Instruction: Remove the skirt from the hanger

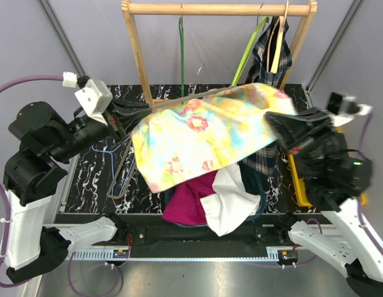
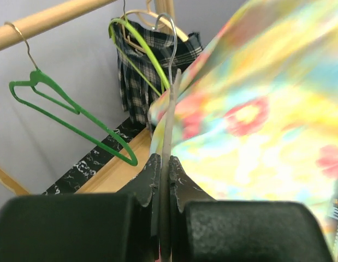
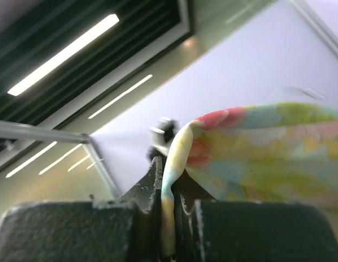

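The left claw (image 2: 164, 164) is pinched shut on the grey hanger (image 2: 170, 103). Its two dark fingers (image 2: 149, 176) press flat against either side of the thin metal bar, which runs straight up and away from the tips to a wire hook. Immediately to the right of that claw, and spreading out beyond it, hangs the skirt (image 2: 267, 103), a yellow cloth with pink, red and blue flowers. Its near edge lies against the hanger bar just past the fingertips. The right claw (image 3: 169, 177) is closed as well, with a folded edge of the skirt caught between its fingers. The cloth rises from the tips and billows off to that claw's right. Seen from above, the skirt is stretched in the air between the two claws, above the table (image 1: 86, 179). The left claw is at its left end and the right claw at its right corner.

Below the skirt's near hem, between the claws and closer to the arm bases, a heap of clothes (image 1: 231, 201) shows magenta and white. Just below the left claw, some loose hangers (image 1: 117, 170) lie on the table. Farther off, beyond the left claw and to its left, a green hanger (image 2: 70, 112) hangs from the wooden rack (image 2: 48, 22). Straight beyond that claw's tips a lime hanger (image 2: 149, 57) and a plaid garment (image 2: 138, 82) hang from the same rail, behind the grey hanger's hook. Far beyond the right claw, ceiling lights (image 3: 62, 57) show.
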